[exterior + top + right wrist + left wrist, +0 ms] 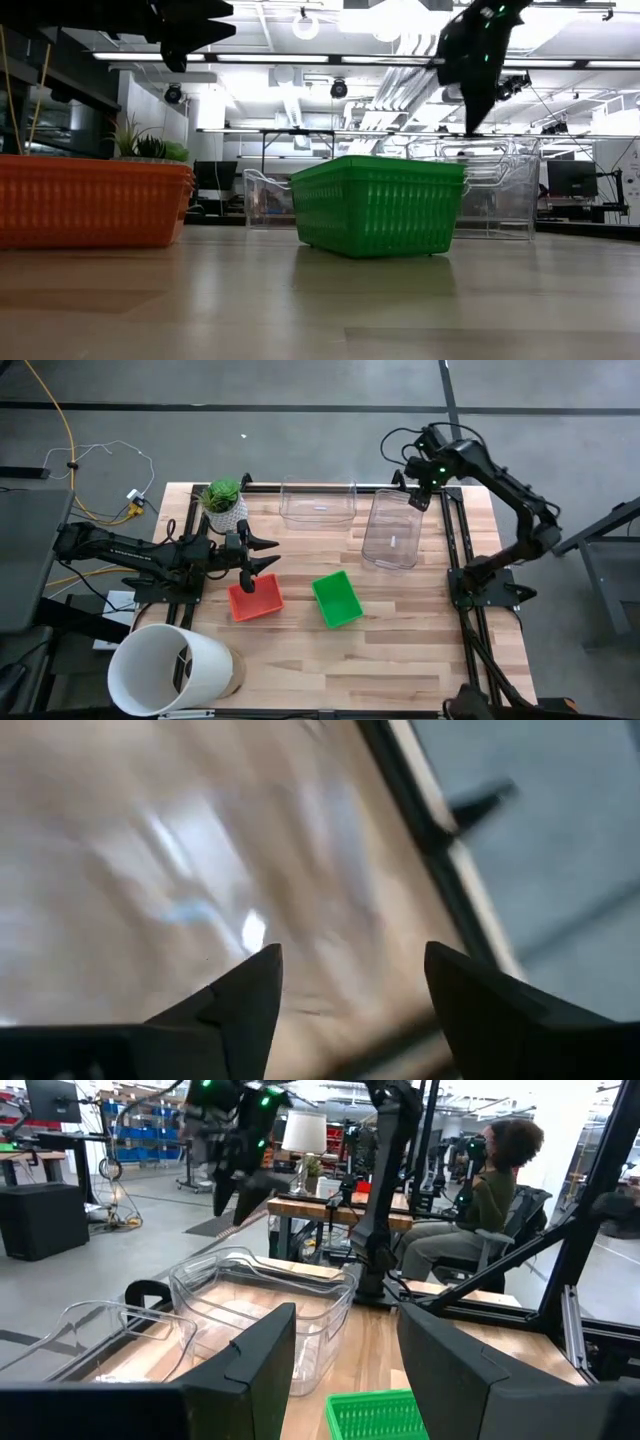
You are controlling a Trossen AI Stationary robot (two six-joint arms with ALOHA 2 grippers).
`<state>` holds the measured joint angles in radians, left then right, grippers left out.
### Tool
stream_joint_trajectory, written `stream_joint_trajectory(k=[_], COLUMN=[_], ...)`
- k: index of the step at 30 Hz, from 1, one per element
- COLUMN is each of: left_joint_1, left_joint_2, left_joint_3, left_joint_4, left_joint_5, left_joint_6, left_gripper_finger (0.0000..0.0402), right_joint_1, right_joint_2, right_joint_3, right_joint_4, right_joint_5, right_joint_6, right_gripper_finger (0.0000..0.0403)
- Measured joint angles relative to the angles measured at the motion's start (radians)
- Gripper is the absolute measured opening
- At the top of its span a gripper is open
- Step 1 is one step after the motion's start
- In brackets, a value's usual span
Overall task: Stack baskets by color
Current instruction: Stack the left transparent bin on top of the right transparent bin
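Observation:
A red basket and a green basket stand on their bottoms side by side on the wooden table. Two clear tubs stand farther back: one at the far edge, the other to its right. My left gripper hovers level and open high above the red basket's far side, nothing between its fingers. My right gripper hangs open and pointing down above the right tub's far right corner, clear of it. Its fingers are empty.
A small plant in a white pot stands at the far left corner. A big white bucket lies at the near left corner. Dark arm frames run along both sides. A person sits beyond the table.

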<state>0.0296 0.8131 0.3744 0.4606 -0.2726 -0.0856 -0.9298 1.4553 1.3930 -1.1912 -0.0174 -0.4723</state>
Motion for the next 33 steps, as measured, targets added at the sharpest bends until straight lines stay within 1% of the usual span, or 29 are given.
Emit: stream_joint_trajectory(k=[2, 5, 7, 8, 10, 12, 16, 18, 21, 24, 28, 30, 33], left_joint_1=[0.000, 0.000, 0.000, 0.000, 0.000, 0.000, 0.000, 0.000, 0.000, 0.000, 0.006, 0.014, 0.029], left_joint_2=[0.000, 0.000, 0.000, 0.000, 0.000, 0.000, 0.000, 0.000, 0.000, 0.000, 0.000, 0.000, 0.000], left_joint_3=[0.000, 0.000, 0.000, 0.000, 0.000, 0.000, 0.000, 0.000, 0.000, 0.000, 0.000, 0.000, 0.000], left_joint_4=[0.000, 0.000, 0.000, 0.000, 0.000, 0.000, -0.007, -0.021, -0.037, -0.046, -0.046, -0.045, -0.045], left_joint_5=[0.000, 0.000, 0.000, 0.000, 0.000, 0.000, 0.000, 0.000, 0.000, 0.000, 0.000, -0.001, -0.001], left_joint_6=[0.000, 0.000, 0.000, 0.003, 0.011, 0.018, 0.018, 0.018, 0.018, 0.018, 0.018, 0.018, 0.018], left_gripper_finger=[0.0163, 0.0163, 0.0163, 0.0163, 0.0163, 0.0163, 0.0163, 0.0163, 0.0163, 0.0163, 0.0163, 0.0163, 0.0163], right_joint_1=[0.000, 0.005, 0.028, 0.046, 0.095, 0.153, 0.277, 0.325, 0.367, 0.385, 0.432, 0.463, 0.513], right_joint_2=[-0.045, -0.109, -0.147, -0.163, -0.195, -0.218, -0.248, -0.278, -0.337, -0.412, -0.517, -0.565, -0.628], right_joint_3=[0.000, 0.000, 0.000, 0.000, 0.000, 0.000, -0.024, -0.101, -0.258, -0.403, -0.553, -0.616, -0.713], right_joint_4=[0.009, 0.020, 0.034, 0.041, 0.060, 0.093, 0.183, 0.262, 0.372, 0.485, 0.669, 0.772, 0.945], right_joint_5=[-0.135, -0.392, -0.540, -0.588, -0.624, -0.625, -0.583, -0.554, -0.511, -0.506, -0.498, -0.452, -0.355], right_joint_6=[0.027, 0.059, 0.072, 0.073, 0.083, 0.106, 0.139, 0.159, 0.196, 0.256, 0.348, 0.393, 0.446], right_gripper_finger=[0.0231, 0.0229, 0.0229, 0.0229, 0.0229, 0.0227, 0.0222, 0.0217, 0.0210, 0.0205, 0.0204, 0.0204, 0.0204])
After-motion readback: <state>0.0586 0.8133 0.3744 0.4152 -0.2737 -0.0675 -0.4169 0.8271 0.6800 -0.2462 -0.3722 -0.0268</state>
